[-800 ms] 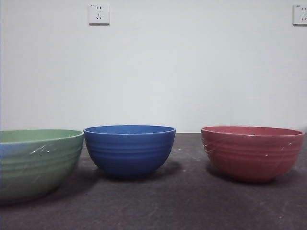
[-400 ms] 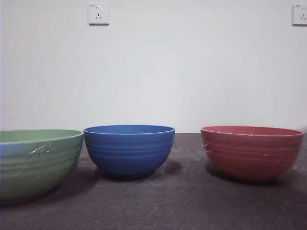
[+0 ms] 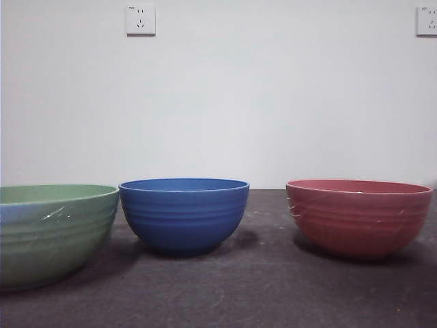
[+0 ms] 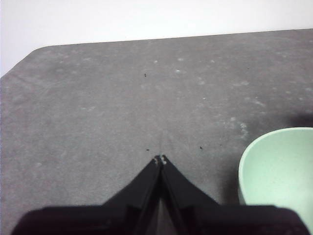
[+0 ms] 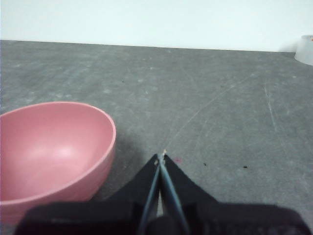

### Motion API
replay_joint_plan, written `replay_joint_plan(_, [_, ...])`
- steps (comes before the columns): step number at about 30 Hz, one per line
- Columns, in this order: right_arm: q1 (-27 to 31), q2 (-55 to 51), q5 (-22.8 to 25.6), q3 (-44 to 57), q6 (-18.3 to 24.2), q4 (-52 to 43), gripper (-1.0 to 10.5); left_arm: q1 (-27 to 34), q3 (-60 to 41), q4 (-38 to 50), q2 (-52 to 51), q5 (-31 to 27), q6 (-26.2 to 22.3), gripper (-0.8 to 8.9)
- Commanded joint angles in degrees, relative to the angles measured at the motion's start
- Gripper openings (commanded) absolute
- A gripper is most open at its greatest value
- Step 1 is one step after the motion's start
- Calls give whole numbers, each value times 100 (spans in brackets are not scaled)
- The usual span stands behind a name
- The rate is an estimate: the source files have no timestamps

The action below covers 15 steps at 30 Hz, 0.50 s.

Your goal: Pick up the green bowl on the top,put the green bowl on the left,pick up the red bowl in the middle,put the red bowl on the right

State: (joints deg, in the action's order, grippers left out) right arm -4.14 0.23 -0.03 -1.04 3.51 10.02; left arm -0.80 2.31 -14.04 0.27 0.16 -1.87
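The left gripper [image 4: 160,159] has its jaws pressed together on nothing, above bare tabletop [image 4: 122,98], with the green bowl [image 4: 279,171] just beside it and untouched. The right gripper [image 5: 160,156] likewise has its jaws together and empty, and the red bowl [image 5: 51,147] stands close beside it, apart from the tips. From the front, the green bowl [image 3: 51,229] stands upright at the left, a blue bowl [image 3: 184,212] in the middle and the red bowl [image 3: 358,215] at the right, each separate on the tabletop [image 3: 259,287]; both placements look done. These bowls look rigid, light and glossy, so likely slippery; the thin rim seems the best place to pinch, one jaw inside the wall and one outside
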Motion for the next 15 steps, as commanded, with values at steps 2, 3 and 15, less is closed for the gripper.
replay_joint_plan(2, [0, -17, 31, 61, -31, -52, 1, 13, -96, 26, -4, 4, 39, -4])
replay_joint_plan(3, [-2, -17, 13, 61, -48, -37, 1, 13, -96, 26, -4, 4, 39, -4])
replay_joint_plan(15, [0, -17, 37, 59, -44, -39, 1, 13, -96, 26, -4, 4, 39, -4])
